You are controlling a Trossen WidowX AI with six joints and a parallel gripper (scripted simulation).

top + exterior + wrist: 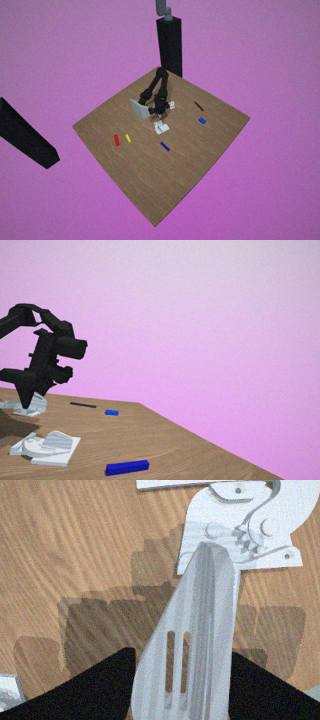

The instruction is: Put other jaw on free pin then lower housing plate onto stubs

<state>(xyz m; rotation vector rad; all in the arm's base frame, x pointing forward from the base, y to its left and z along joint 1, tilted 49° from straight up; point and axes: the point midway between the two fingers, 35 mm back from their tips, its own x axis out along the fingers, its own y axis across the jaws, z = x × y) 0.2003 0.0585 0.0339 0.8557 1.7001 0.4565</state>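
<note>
My gripper (159,113) (34,401) (179,660) is shut on the loose white jaw, a slotted piece (200,610) that points away from the fingers, above the table. In the wrist view its tip overlaps the near edge of the white base (49,462) (192,535). A faint round feature, perhaps the free pin (215,530), shows just beyond that tip. The other jaw (58,442) (305,510) sits on the base, its teeth beside the round feature. A small white piece, apparently the housing plate (171,104) (9,687), lies apart near my gripper. Contact under the held jaw is hidden.
A grey-green block (139,109) stands beside the arm. A red bar (116,140), a yellow bar (128,138) and a dark blue bar (164,146) (127,467) lie around the base. A blue block (202,120) (111,412) and a black bar (199,106) (82,404) lie farther off.
</note>
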